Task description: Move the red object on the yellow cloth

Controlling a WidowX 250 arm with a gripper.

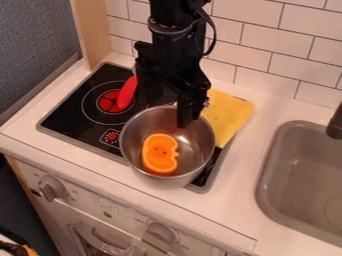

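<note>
White tiles (284, 50) back the counter (237, 200); the red object (126, 93) lies on the stove (70, 117) toward its back left corner, beside the pot (163, 183); it looks light, stiff and perhaps slippery, best pinched across its middle; the gripper (190, 114) hangs over the pot, its jaws wide or narrow, I cannot tell.

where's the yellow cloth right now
In the camera view, the yellow cloth lies to the upper right of the metal pot, between it and the sink, near the tiled wall.

The cloth (230, 116) is yellow, the sink (294, 185) gray.
</note>
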